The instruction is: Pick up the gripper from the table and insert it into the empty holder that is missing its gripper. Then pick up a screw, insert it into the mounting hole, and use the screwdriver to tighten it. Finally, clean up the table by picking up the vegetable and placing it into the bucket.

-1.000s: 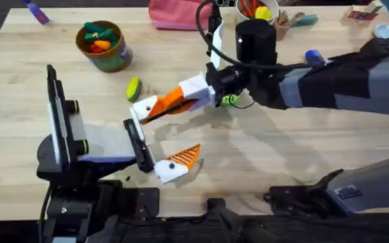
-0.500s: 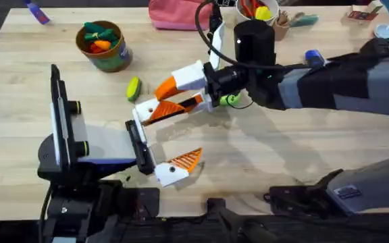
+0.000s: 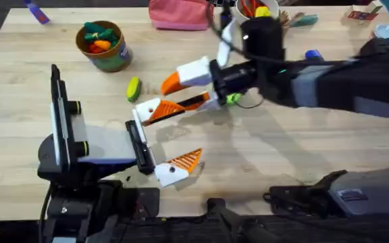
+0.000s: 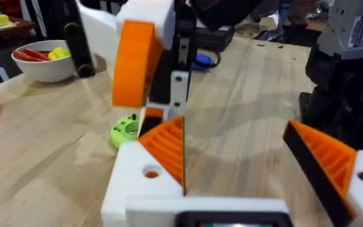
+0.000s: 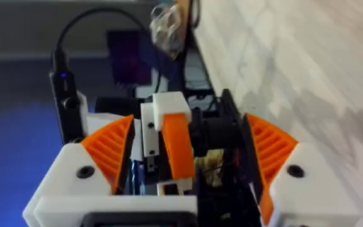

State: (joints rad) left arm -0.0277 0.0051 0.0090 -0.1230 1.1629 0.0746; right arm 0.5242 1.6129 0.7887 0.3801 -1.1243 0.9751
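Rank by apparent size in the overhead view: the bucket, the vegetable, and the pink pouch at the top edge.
1. Pink pouch, though the frame cuts it off.
2. Bucket, clearly smaller.
3. Vegetable, smallest by far.

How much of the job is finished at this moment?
Looks done: the gripper sits in the holder. In hand: nothing; the right hand is open beside it. Left: screw and tightening; the vegetable lies on the table, outside the bucket.

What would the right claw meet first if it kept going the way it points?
Probably the left claw: the right claw, fingers open, points toward it in the overhead view, and one finger seems already beside its upper fingertip. Depth is unclear.
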